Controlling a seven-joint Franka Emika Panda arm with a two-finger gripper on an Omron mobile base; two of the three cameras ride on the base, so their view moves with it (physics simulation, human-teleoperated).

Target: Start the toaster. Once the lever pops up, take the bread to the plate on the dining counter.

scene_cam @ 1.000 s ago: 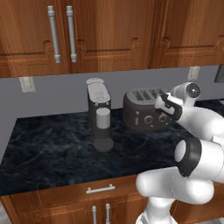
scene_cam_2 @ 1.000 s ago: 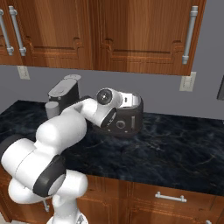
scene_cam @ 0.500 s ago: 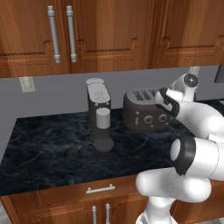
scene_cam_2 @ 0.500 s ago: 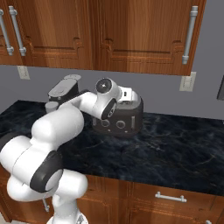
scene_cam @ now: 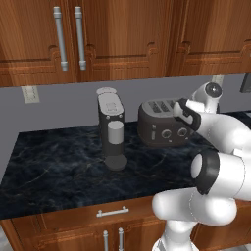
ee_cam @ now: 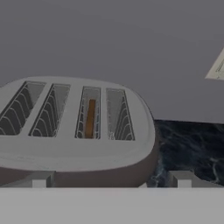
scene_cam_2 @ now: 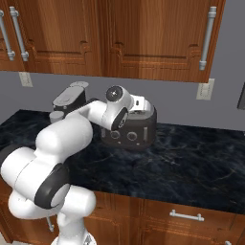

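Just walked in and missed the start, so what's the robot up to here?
The white arm has its open tool hovering just above the dark grey rounded toaster on the black marbled counter, holding nothing. A small brown bread slice sits down in one toaster slot. A tall grey coffee machine stands beside it.

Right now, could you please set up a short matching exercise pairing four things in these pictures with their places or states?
Things:
1. toaster
2. bread
3. coffee machine
4. gripper

Places or states:
A. open, just above the toaster's top
B. down inside a toaster slot
C. on the black counter, left of the toaster in the left base view
D. on the black counter, two knobs on its front

Pairs: 1-D, 2-B, 3-C, 4-A
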